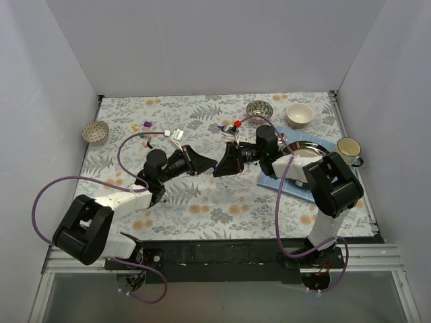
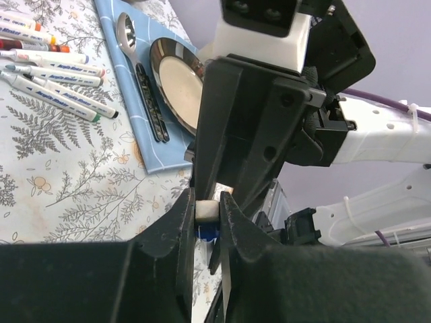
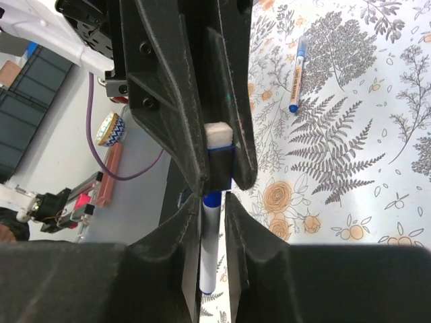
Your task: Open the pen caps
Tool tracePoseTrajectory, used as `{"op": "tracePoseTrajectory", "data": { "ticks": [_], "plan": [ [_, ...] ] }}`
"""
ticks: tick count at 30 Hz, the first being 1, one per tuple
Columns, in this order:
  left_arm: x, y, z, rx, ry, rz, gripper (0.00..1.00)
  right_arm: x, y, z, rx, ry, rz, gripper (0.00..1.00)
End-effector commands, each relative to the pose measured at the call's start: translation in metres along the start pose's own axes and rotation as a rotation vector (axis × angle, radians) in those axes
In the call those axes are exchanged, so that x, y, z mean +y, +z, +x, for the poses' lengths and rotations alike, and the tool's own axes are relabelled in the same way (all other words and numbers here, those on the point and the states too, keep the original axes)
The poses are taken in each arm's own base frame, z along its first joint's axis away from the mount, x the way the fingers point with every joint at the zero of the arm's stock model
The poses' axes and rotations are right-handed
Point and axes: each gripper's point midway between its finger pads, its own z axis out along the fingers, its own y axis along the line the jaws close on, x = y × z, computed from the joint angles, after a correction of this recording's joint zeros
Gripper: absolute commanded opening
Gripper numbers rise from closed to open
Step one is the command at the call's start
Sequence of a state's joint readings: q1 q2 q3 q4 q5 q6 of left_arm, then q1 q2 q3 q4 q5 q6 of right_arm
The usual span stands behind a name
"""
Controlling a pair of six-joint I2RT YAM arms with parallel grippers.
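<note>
Blue cap (image 3: 219, 165) hangs in mid-air above the middle of the table (image 1: 202, 202), clenched in the jaws of the left gripper (image 2: 205, 202). The jaws of the right gripper (image 3: 212, 202) are parted around the white barrel (image 3: 207, 259) just beside it. Farther back lie more pens (image 1: 232, 129), with loose caps (image 1: 145, 126) toward the far left.

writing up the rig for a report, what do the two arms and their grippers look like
The left arm and right arm match: a boxy black housing near the base, white link shells, black wrist joints. A thin purple cable loops along each. The left gripper and right gripper are matte black, each with two flat wedge-shaped fingers tapering to the tips. No readable markings show.
</note>
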State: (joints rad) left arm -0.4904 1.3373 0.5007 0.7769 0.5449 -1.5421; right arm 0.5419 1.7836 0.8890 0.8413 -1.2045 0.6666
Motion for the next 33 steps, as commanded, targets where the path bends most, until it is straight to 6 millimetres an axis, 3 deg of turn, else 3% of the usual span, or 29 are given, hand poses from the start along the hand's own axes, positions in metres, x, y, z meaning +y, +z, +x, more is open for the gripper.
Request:
{"op": "tracePoseTrajectory", "data": {
  "ticks": [1,5,8,9,11,13,15,19,20,21,22,24,26,27,29,30,31,33],
  "plan": [
    [-0.013,0.001,-0.023,-0.055,0.078,-0.015,0.0,0.006,0.003,-0.013,-0.001,-0.093,-0.025,0.35],
    [-0.012,-0.004,-0.046,-0.126,0.134,-0.079,0.0,0.008,0.003,-0.012,0.007,-0.09,-0.034,0.38],
    [-0.015,-0.006,-0.055,-0.159,0.15,-0.087,0.0,0.008,0.006,-0.009,0.021,-0.079,-0.049,0.26],
    [-0.014,-0.006,-0.057,-0.169,0.151,-0.092,0.0,0.009,0.007,-0.008,0.027,-0.076,-0.054,0.14],
    [-0.015,-0.007,-0.06,-0.178,0.15,-0.093,0.0,0.011,0.01,-0.007,0.038,-0.073,-0.066,0.01],
    [-0.013,-0.009,-0.065,-0.201,0.152,-0.111,0.0,0.013,0.01,-0.009,0.036,-0.08,-0.066,0.01],
    [-0.007,-0.02,-0.083,-0.259,0.157,-0.163,0.0,0.011,0.009,-0.008,0.037,-0.089,-0.061,0.01],
    [0.007,-0.066,-0.163,-0.485,0.164,-0.291,0.0,0.007,0.017,0.005,0.063,-0.062,-0.063,0.01],
    [0.018,-0.085,-0.189,-0.529,0.174,-0.346,0.0,0.007,0.02,0.009,0.071,-0.055,-0.068,0.01],
    [0.007,-0.089,-0.216,-0.559,0.202,-0.347,0.0,0.009,0.026,0.013,0.086,-0.053,-0.081,0.01],
    [0.01,-0.1,-0.235,-0.595,0.217,-0.383,0.0,0.01,0.029,0.015,0.094,-0.062,-0.088,0.01],
    [0.009,-0.108,-0.255,-0.613,0.251,-0.437,0.0,0.011,0.034,0.017,0.107,-0.062,-0.097,0.01],
    [0.026,-0.116,-0.256,-0.623,0.216,-0.515,0.0,0.009,0.034,0.017,0.11,-0.057,-0.092,0.01],
    [0.042,-0.117,-0.247,-0.613,0.164,-0.556,0.0,0.005,0.031,0.011,0.103,-0.057,-0.068,0.01],
    [0.079,-0.127,-0.224,-0.59,0.046,-0.671,0.0,-0.014,0.027,0.002,0.085,-0.15,0.019,0.01],
    [0.096,-0.13,-0.212,-0.591,-0.046,-0.711,0.0,-0.025,0.017,0.012,0.121,-0.061,0.096,0.01],
    [0.131,-0.137,-0.184,-0.548,-0.145,-0.809,0.0,-0.032,0.015,-0.001,0.121,-0.119,0.144,0.01],
    [0.164,-0.151,-0.164,-0.525,-0.273,-0.899,0.0,-0.053,0.003,-0.003,0.148,-0.154,0.264,0.01]
  ]
}}
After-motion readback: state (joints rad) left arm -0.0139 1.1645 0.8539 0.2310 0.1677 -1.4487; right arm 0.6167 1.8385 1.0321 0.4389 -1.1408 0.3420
